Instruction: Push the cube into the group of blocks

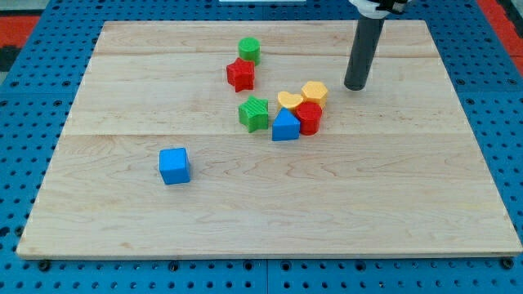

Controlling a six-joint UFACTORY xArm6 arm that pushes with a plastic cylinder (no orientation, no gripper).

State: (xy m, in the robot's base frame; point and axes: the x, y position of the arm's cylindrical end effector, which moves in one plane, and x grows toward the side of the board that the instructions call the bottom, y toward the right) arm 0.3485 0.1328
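A blue cube (174, 166) sits alone on the wooden board (270, 212), toward the view's lower left. A group of blocks lies near the middle: a green star (254, 113), a yellow heart (288, 101), a yellow hexagon (315, 91), a red cylinder (309, 118) and a blue house-shaped block (285, 126). A red star (240, 74) and a green cylinder (249, 51) stand a little above them to the left. My tip (355, 86) rests on the board just to the right of the yellow hexagon, far from the cube.
The board lies on a blue pegboard surface (33, 122) that surrounds it on all sides. A red area (24, 20) shows at the view's top left corner.
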